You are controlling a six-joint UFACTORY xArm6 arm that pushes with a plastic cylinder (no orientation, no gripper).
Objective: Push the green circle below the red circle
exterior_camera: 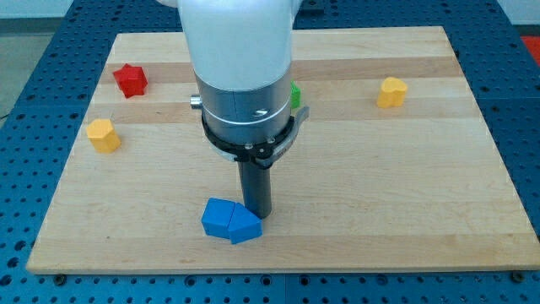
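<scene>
Looks like a robotics lab or test bench, not a home or shop. Shown by a pale wooden board [439, 169] laid as a work surface on a blue perforated mounting table [515, 101] with regular rows of holes, and by a white and metal robot arm [240, 76] standing over it. Scattered with small coloured plastic blocks, among them a red star-like block [131, 80], typical of a manipulation experiment.

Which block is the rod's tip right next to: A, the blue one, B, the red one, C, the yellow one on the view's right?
A: my tip sits at the upper right edge of the blue block, far from the red block and the yellow block.
</scene>
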